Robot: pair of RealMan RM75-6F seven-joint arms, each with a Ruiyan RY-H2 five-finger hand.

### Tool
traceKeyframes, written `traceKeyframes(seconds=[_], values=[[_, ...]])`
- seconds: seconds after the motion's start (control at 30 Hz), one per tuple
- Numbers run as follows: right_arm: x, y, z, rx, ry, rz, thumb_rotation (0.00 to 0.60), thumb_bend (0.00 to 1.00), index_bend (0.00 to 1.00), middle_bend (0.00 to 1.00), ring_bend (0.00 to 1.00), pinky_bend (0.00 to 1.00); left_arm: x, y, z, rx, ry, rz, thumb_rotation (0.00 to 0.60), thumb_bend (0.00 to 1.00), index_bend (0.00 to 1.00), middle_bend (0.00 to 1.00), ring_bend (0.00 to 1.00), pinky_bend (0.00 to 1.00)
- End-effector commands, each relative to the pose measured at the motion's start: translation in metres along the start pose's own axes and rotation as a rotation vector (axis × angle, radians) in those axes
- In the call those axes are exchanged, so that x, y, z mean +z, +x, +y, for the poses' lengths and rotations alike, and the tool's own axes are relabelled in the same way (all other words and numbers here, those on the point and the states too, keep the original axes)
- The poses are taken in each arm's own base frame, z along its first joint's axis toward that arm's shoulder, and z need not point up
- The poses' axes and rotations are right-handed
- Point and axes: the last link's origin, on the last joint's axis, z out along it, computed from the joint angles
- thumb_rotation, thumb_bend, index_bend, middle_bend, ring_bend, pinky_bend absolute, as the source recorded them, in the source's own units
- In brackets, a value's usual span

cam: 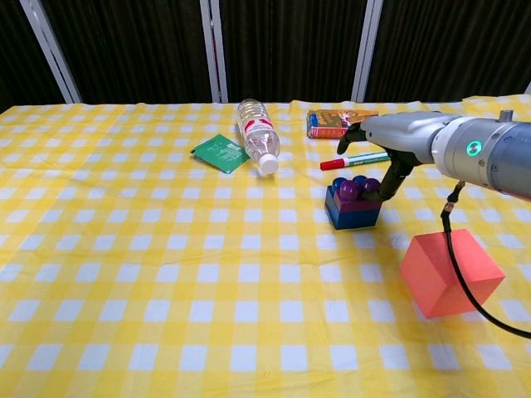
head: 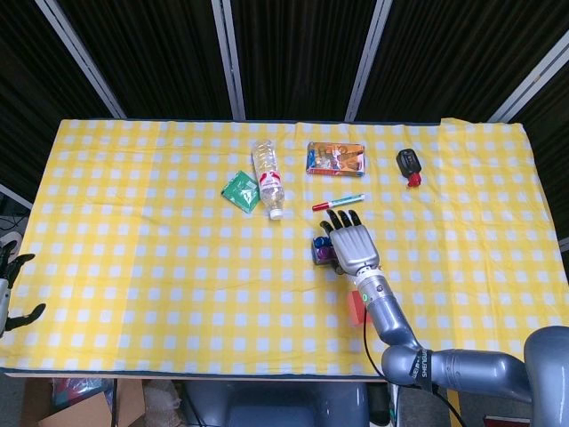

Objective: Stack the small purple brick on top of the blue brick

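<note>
The blue brick [cam: 352, 211] stands on the checked cloth right of centre, with the small purple brick [cam: 357, 188] sitting on top of it. My right hand [cam: 388, 143] hovers just above and to the right of the pair. Its fingers are lifted clear, and its dark thumb tip is by the purple brick's right end. In the head view the right hand [head: 354, 245] covers most of the bricks, leaving a blue and purple edge [head: 321, 253]. My left hand [head: 11, 292] is at the far left edge, off the table, fingers apart and holding nothing.
An orange cube [cam: 450, 272] stands near the front right, under the right forearm. A marker [cam: 355, 159], a snack packet [cam: 336, 122], a lying water bottle [cam: 257, 137] and a green packet [cam: 219, 152] lie behind. A black and red object [head: 409, 165] lies at the back right.
</note>
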Motion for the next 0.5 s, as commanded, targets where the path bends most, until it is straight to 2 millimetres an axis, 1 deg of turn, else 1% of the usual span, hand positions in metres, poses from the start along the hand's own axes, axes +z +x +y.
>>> traceKeyframes(seconds=[0.03,0.2,0.27,0.37,0.43,0.47,0.5], values=[[-0.002,0.004,0.001,-0.001,-0.003,0.009,0.6,0.58,0.18,0.0,0.0,0.0,0.0,0.0,0.0,0.0,0.001,0.001,0.6,0.24,0.18,0.0,0.0,0.1],[-0.008,0.012,0.002,-0.004,-0.004,0.019,0.6,0.58,0.18,0.0,0.0,0.0,0.0,0.0,-0.001,0.002,0.004,0.001,0.6,0.24,0.18,0.0,0.0,0.1],[-0.013,0.016,0.003,-0.015,-0.004,0.025,0.6,0.58,0.18,0.0,0.0,0.0,0.001,0.0,-0.001,0.003,0.005,0.001,0.6,0.24,0.18,0.0,0.0,0.1],[-0.03,0.022,0.009,-0.047,-0.008,0.028,0.6,0.58,0.18,0.0,0.0,0.0,0.001,0.0,-0.001,0.005,0.006,-0.001,0.6,0.24,0.18,0.0,0.0,0.1],[-0.045,0.024,0.017,-0.064,-0.023,0.021,0.6,0.58,0.17,0.0,0.0,0.0,0.001,0.0,-0.001,0.006,0.006,-0.001,0.6,0.24,0.18,0.0,0.0,0.1],[-0.053,0.025,0.022,-0.07,-0.034,0.017,0.6,0.57,0.16,0.0,0.0,0.0,0.001,0.0,-0.001,0.006,0.006,-0.001,0.6,0.24,0.18,0.0,0.0,0.1],[-0.066,0.024,0.032,-0.078,-0.056,0.015,0.6,0.55,0.14,0.0,0.0,0.0,0.001,0.0,-0.001,0.005,0.007,-0.001,0.6,0.24,0.18,0.0,0.0,0.1]])
